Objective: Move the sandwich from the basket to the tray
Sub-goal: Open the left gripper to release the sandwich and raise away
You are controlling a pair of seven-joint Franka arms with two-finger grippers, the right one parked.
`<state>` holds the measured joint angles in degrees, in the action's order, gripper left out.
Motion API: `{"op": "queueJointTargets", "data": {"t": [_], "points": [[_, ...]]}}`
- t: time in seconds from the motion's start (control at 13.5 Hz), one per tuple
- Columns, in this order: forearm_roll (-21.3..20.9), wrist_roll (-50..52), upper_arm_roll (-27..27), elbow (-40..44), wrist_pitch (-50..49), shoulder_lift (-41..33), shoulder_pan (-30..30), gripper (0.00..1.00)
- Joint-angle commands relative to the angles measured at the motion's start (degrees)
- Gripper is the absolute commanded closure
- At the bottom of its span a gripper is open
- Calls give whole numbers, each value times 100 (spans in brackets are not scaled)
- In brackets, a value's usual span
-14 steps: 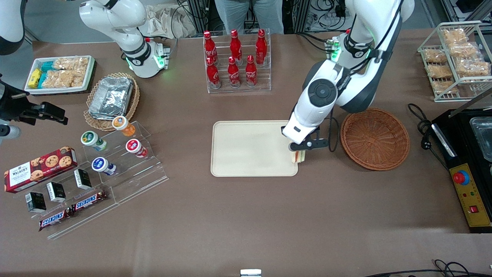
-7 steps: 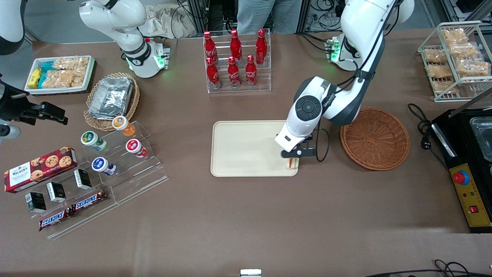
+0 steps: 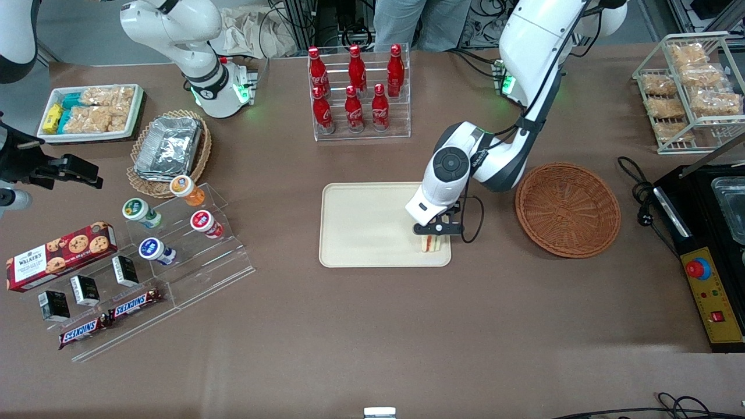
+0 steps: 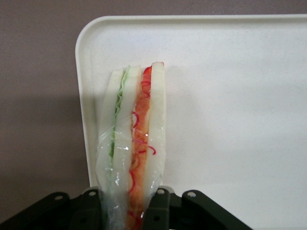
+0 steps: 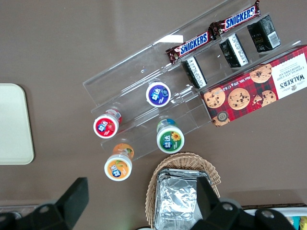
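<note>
gripper [image 3: 432,234] clamped on sandwich [image 3: 430,244], wedge held on edge just over tray [image 3: 361,224], near the corner toward basket [image 3: 567,209]. risk: if let go here it could tip off its narrow edge & roll over the rim just beside it onto table [image 3: 372,326].

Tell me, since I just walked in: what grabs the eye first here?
The left arm's gripper is shut on a plastic-wrapped triangular white-bread sandwich over a corner of the cream rectangular plastic tray. Beside the tray, toward the working arm's end, sits an empty reddish-brown woven wicker basket.
</note>
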<state>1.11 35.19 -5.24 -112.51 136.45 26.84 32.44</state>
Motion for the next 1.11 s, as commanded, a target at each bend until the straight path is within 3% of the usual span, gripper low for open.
{"op": "queueJointTargets", "data": {"t": [0.0, 0.07, 0.15, 0.81, 1.03], "points": [[-181, -21, 40, -69, 92, -13, 52, 100], [-199, -30, 40, -87, 118, -4, 43, 56], [-286, -30, 40, -87, 136, 22, 52, 2], [-304, -12, 40, -61, 127, 14, 26, 0], [-269, 110, 49, -8, -82, -310, -27, 0]]}}
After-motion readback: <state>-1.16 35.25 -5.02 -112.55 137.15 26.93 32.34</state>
